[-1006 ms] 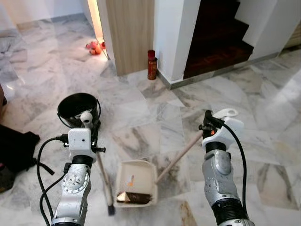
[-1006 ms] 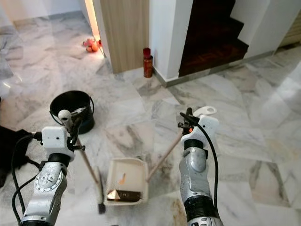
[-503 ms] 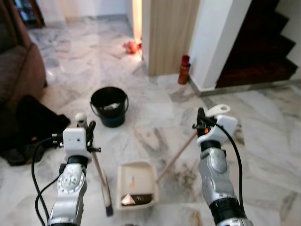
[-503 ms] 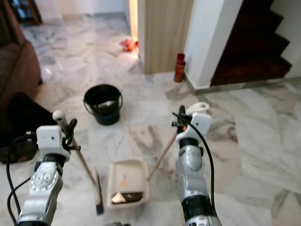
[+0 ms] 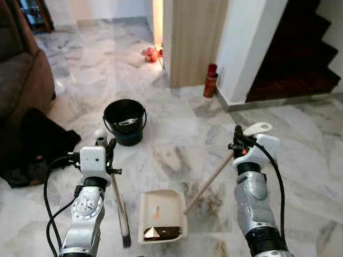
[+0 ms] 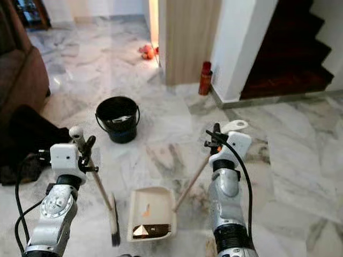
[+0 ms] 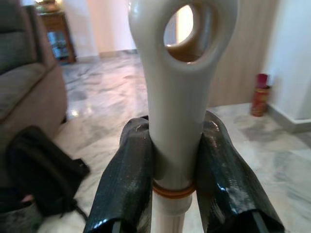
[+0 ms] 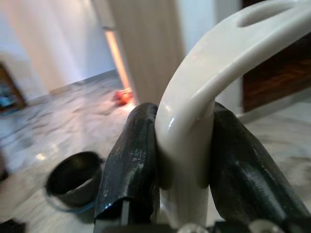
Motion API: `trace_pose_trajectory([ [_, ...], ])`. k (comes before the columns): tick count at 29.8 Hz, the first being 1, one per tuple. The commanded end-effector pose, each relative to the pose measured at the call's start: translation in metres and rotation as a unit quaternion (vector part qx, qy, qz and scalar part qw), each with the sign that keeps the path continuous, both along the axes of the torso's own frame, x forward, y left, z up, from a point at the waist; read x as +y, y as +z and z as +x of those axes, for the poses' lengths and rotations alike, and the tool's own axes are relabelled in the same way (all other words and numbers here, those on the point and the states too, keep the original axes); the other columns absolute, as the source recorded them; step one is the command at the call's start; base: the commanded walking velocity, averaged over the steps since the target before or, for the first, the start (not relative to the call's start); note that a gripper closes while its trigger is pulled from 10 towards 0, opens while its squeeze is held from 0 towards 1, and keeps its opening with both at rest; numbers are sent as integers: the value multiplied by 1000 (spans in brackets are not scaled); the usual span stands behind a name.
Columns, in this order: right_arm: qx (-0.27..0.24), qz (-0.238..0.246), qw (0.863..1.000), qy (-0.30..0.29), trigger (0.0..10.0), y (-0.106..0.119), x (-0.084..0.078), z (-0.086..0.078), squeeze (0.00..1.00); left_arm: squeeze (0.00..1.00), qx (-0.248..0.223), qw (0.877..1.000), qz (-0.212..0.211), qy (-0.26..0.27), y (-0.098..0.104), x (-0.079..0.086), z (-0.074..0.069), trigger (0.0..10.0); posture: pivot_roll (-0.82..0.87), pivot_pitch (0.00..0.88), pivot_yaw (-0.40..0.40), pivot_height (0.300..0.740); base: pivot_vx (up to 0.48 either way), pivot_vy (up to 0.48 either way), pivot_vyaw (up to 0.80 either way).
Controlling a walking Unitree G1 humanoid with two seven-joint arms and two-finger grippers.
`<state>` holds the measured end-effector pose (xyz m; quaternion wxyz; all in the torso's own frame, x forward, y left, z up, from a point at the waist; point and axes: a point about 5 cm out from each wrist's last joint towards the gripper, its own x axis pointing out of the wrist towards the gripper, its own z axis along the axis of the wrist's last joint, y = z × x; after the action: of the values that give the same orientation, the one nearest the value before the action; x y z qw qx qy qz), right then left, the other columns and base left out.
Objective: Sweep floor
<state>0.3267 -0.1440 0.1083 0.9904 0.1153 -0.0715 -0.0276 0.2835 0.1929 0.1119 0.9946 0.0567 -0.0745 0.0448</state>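
Left gripper point(image 7: 175, 160) clamps broom point(image 5: 119, 206) handle-top; right gripper point(image 8: 182, 160) clamps dustpan point(image 5: 161, 217) handle. Both probably light, stiff, slick plastic.

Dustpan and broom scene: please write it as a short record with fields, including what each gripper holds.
left gripper: shut on broom handle
right gripper: shut on dustpan handle
broom head: on the floor, left of the dustpan
dustpan: flat on the marble floor, debris inside near its lip
bucket: black, upright, beyond the broom
can: red, by the white wall corner

The debris point(image 5: 155, 232) in the dustpan point(image 5: 161, 215) is too small to identify.
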Motion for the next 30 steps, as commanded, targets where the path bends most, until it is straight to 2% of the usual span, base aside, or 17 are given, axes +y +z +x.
trace_pose_trajectory([
  [1,-18,13,1000,-3,10000,9,-4,2,0,0,-17,1000,3,-3,9,-2,2,10000,150,68,3,740,382,0,0],
  [6,-18,7,1000,2,10000,9,-3,2,0,0,-17,1000,4,-2,9,-1,2,10000,151,73,4,740,383,0,0],
  [14,-24,8,1000,5,10000,11,-2,2,0,0,-19,1000,4,-1,10,-1,3,10000,153,81,5,740,382,0,658],
  [30,-22,20,999,11,10000,9,-2,2,0,0,-22,1000,1,1,11,-1,4,10000,154,82,4,740,380,0,0],
])
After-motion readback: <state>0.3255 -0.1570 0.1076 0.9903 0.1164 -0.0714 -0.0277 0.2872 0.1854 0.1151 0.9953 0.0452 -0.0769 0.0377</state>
